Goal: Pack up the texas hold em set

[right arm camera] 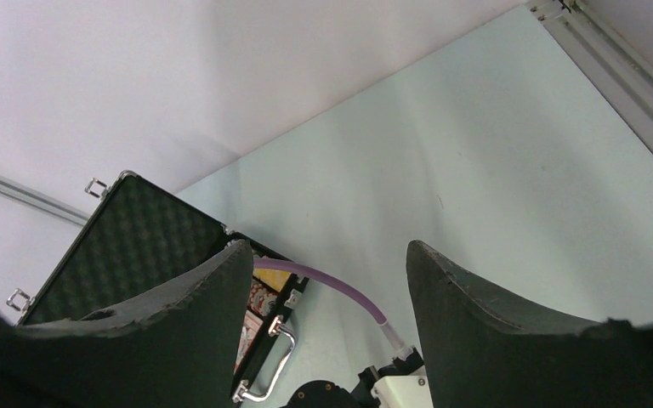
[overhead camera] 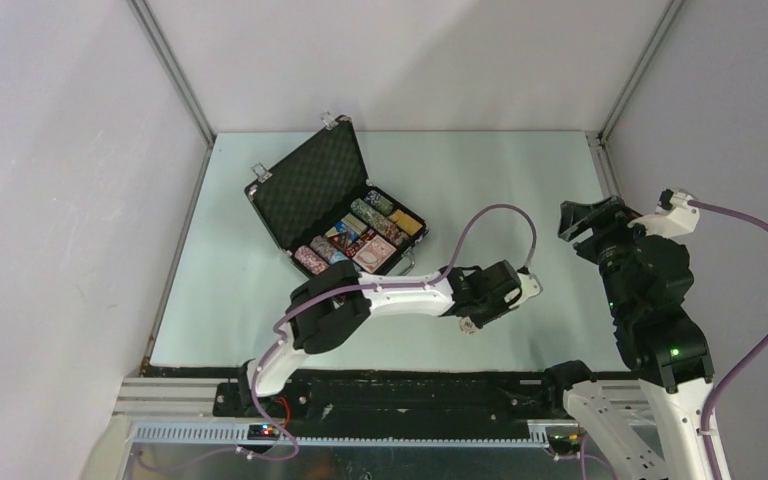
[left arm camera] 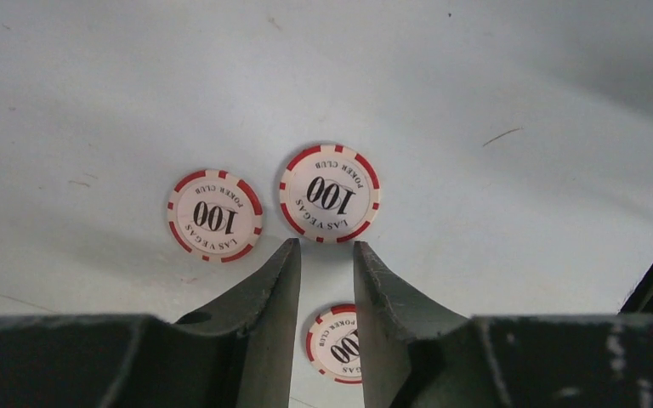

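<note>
One open case [overhead camera: 312, 185] sits back-left on the desk [overhead camera: 520, 180], three loose 100 chips [left arm camera: 329, 193] lie flat under the narrowly parted, empty left fingers [left arm camera: 268, 297], where a pinch could skid off thin rims or knock neighbours; right fingers [right arm camera: 476, 306] spread wide, empty.

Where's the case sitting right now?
In the top view, the open case sits on the far left part of the table, lid raised, beyond the left arm.

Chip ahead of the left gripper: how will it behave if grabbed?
The chip lies flat on the smooth table, so it probably slides rather than lifts. Thin and rigid-looking; gripping likely needs its edge. Being round, it may roll if tipped.
</note>
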Available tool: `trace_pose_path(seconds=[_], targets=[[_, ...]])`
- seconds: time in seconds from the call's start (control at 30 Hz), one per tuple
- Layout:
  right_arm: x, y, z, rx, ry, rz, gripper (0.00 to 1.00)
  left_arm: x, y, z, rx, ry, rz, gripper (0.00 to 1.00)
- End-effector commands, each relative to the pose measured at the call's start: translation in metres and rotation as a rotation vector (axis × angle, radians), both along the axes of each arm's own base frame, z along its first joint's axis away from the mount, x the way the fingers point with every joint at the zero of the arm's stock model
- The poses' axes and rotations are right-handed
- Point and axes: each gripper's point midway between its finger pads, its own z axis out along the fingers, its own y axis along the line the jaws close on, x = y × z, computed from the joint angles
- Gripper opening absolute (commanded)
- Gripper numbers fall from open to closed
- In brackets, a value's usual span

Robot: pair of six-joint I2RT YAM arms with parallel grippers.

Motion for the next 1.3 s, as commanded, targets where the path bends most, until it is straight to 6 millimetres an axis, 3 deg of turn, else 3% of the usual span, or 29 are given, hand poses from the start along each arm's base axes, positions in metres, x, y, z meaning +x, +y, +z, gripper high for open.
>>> trace_pose_path(seconds=[0.0, 0.13, 0.3, 0.37, 0.63, 1.27], targets=[[0.003, 0.001, 0.006, 0.012, -0.027, -0.001, 0.69, 0.002, 0.018, 0.015, 0.025, -0.023, 0.047, 0.36], [0.002, 0.001, 0.007, 0.015, -0.028, 0.000, 0.69, 0.002, 0.013, 0.041, -0.038, -0.033, 0.047, 0.41], [0.001, -0.002, 0.005, 0.003, -0.021, -0.011, 0.69, 0.003, 0.001, 0.069, -0.112, -0.045, 0.036, 0.78], [-0.001, -0.005, 0.003, -0.004, -0.015, -0.024, 0.69, 0.003, -0.005, 0.070, -0.110, -0.041, 0.019, 0.82], [-0.011, -0.014, 0.007, -0.015, -0.034, -0.052, 0.69, 0.006, -0.027, 0.058, -0.065, -0.022, -0.049, 0.81], [-0.014, -0.014, 0.008, -0.016, -0.041, -0.049, 0.68, 0.000, -0.037, 0.017, 0.005, 0.040, -0.108, 0.69]])
